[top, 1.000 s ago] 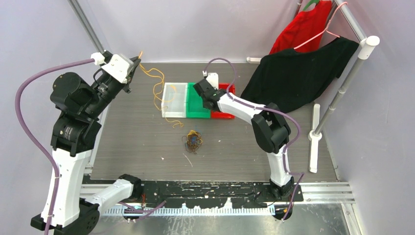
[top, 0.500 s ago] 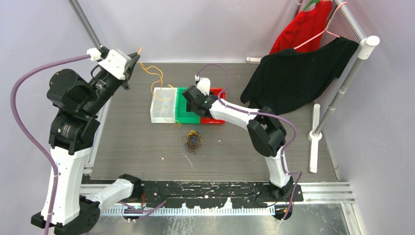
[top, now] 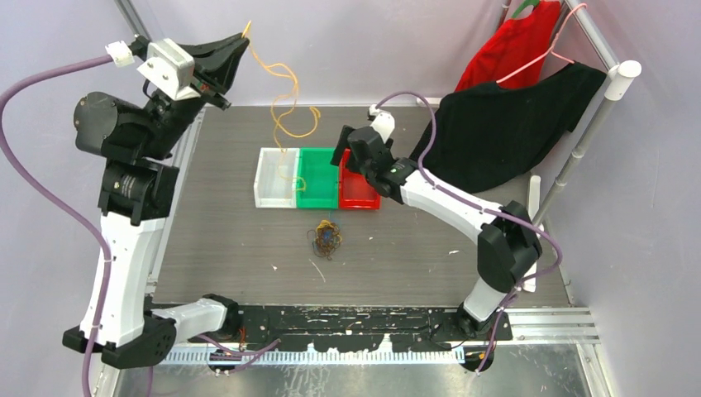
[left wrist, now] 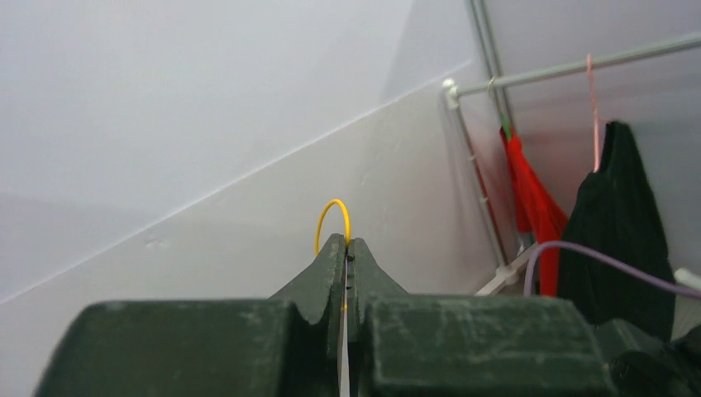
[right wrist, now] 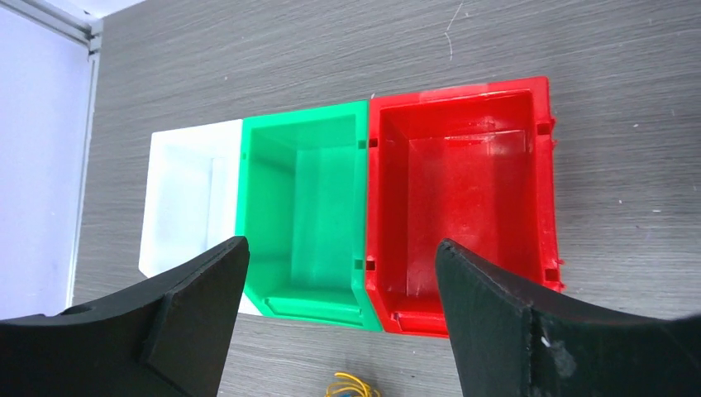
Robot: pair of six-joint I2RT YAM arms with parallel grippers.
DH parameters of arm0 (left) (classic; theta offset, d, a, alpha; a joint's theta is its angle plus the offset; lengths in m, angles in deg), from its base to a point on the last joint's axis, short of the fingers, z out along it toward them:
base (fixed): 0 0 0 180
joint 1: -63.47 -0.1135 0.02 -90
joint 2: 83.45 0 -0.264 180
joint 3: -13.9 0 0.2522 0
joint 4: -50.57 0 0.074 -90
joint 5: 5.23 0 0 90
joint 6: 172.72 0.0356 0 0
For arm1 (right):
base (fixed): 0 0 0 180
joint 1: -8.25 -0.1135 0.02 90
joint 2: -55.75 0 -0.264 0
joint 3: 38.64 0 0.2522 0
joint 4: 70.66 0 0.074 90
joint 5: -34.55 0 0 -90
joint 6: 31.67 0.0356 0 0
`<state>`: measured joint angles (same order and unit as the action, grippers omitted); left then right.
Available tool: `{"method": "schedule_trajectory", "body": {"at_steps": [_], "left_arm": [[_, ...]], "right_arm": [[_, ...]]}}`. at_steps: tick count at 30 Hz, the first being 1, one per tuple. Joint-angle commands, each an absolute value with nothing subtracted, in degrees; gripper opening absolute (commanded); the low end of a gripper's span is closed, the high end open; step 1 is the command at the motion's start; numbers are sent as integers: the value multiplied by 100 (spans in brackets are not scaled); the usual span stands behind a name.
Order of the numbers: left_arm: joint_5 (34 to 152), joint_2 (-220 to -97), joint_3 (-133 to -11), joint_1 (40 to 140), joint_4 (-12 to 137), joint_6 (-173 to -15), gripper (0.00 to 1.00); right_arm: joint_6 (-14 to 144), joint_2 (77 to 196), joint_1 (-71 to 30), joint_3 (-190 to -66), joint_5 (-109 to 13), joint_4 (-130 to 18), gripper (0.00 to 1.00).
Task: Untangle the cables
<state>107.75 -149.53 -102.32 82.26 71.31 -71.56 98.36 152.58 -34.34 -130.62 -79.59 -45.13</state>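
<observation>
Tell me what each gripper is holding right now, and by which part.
The left gripper pinches the orange-yellow cable at a fold, a short loop poking beyond the tips. The right gripper is open and holds nothing.

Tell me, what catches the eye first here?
The left end effector, raised high at far left, pinches a yellow cable that dangles in curls to the white bin. That bin, a green bin and a red bin sit in a row mid-table, a small tangle just nearer. Red and black clothes hang at right.
</observation>
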Motion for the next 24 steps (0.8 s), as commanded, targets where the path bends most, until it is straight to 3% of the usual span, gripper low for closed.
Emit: {"method": "schedule_trajectory", "body": {"at_steps": [1,12,17,24], "left_arm": [[11147,-15216,-10487,8368,5712,-7956,0],[11100,-16205,-10639,9361,4953,-7581,0],[11031,-16685,-10941,9500,4861,-7497,0],[10963,-16793,-10438,9531,4754,-6904,0]], "right_arm": [[10023,14720,-3382,-12614,-8058,-4922,87],[10292,13512,-3241,-11400,-8729,-5023,86],[10361,13158,-3134,-11027,-8797,-4996,86],[10394,13016,-2829,-10737,-8595,-4943,85]]}}
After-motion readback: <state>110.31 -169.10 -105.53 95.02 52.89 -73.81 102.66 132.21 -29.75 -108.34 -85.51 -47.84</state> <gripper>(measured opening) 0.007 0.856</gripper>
